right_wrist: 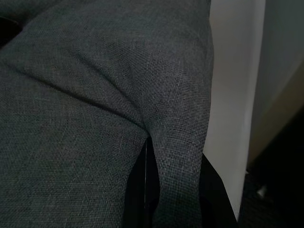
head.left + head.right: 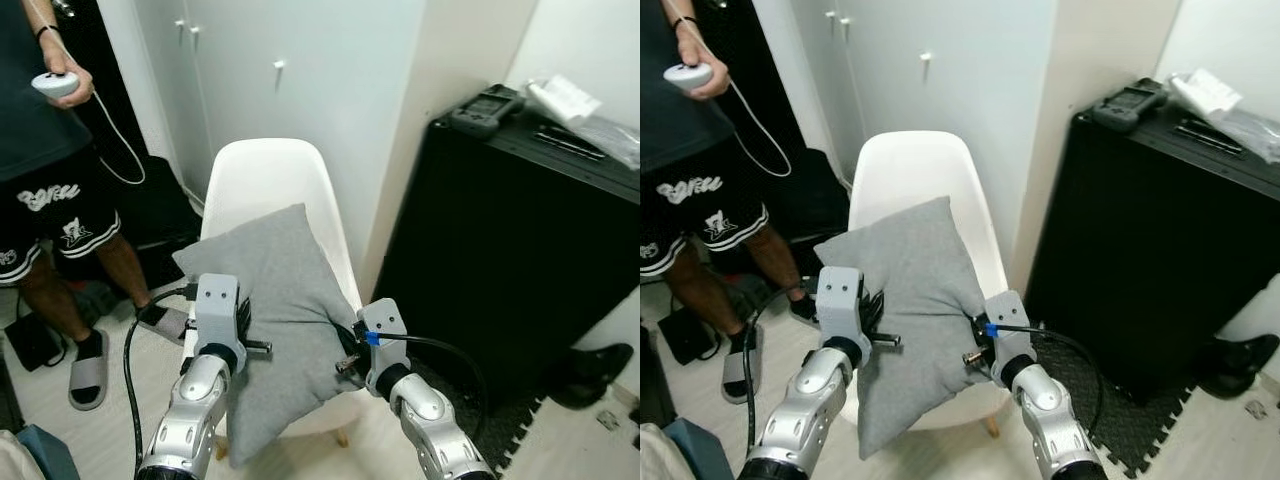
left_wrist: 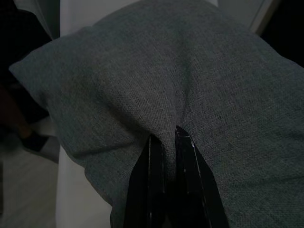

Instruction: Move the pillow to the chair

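- Nearest the head camera, the two silver arms reach forward, the left tool at about 8 o'clock of the scene and the right tool at about 5 o'clock.
- Each tool is clamped on a fold of the soft grey woven-fabric square pillow; the left wrist view shows its black fingers pinching a gathered pleat, and the right wrist view shows cloth bunched between its pair.
- Gripping opposite edges likely keeps the limp cushion spread and level instead of drooping from one corner.
- This pillow sits over the seat of the white moulded-plastic shell chair, its upper part against the backrest, its lower corner hanging past the seat's front edge.
- Turned like a diamond, its long diagonal runs from the top corner at 12 o'clock down to 7 o'clock, tilted back with the backrest.
- Release looks to be what remains.
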